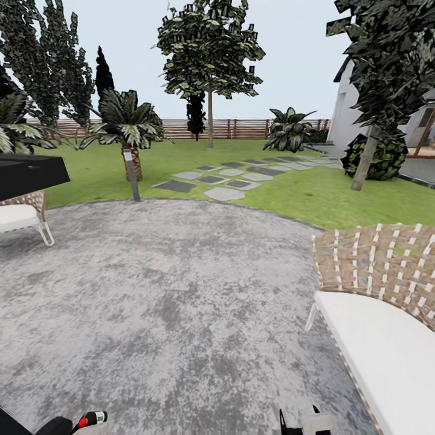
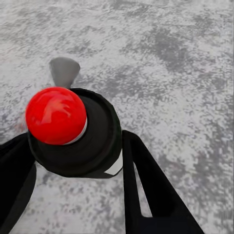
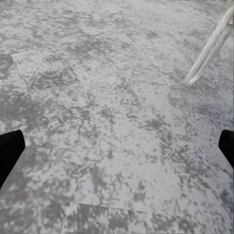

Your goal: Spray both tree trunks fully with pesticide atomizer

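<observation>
Where the mottled grey paving (image 1: 181,302) curves to an end, the garden lawn (image 1: 314,193) runs back to a reddish-brown slat fence (image 1: 241,128), with grey stepping slabs (image 1: 225,194) laid across the grass. Two bare-trunked trees stand on it: one far off at centre (image 1: 210,118), its ragged crown complete; one nearer on the right (image 1: 365,158), trunk leaning, crown cut by the frame edge. A short palm (image 1: 132,158) sits left of centre behind a slim lamp post (image 1: 131,175). A woven chair with a white cushion (image 1: 386,326) fills the lower right, cropped; another chair (image 1: 21,214) and a black slab (image 1: 30,172) are cut off at left.

The pesticide atomizer (image 2: 73,131) sits clamped between the left gripper (image 2: 78,161) fingers above the paving: dark rounded body, glossy red ball top, a sliver of white label low down. In the head view it pokes in at the bottom edge (image 1: 90,419), mostly cropped.

The right gripper (image 3: 117,151) is spread wide and holds nothing, its dark fingertips just inside opposite frame edges. A pale chair leg (image 3: 209,48) slants nearby.
</observation>
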{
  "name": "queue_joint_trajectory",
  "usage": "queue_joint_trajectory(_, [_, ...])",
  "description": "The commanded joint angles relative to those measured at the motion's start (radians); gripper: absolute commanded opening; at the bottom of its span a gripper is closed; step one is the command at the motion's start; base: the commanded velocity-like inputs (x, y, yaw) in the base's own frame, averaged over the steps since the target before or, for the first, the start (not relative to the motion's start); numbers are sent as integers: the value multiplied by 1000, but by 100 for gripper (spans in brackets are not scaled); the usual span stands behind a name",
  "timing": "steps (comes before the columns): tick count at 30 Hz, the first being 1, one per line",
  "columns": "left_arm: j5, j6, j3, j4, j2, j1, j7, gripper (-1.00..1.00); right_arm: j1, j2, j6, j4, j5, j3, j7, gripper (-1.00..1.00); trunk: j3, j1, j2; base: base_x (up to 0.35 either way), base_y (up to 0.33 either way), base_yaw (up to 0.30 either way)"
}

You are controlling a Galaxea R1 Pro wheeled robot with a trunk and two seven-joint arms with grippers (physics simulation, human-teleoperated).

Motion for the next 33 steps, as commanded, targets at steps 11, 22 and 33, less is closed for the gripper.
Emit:
queue_joint_trajectory(11, [10,-3,-3,0,0,0,-1,-100,-1,-1,0,2,7,5,-10,100,-1,0,0,339,0,0])
queue_joint_trajectory(22, [11,-3,-3,0,0,0,-1,-100,-1,-1,0,2,6,5,-10,100,-1,0,0,339,0,0])
queue_joint_trajectory(33, [9,-3,-2,0,0,0,-1,-100,-1,-1,0,1,6,5,-10,100,-1,0,0,339,0,0])
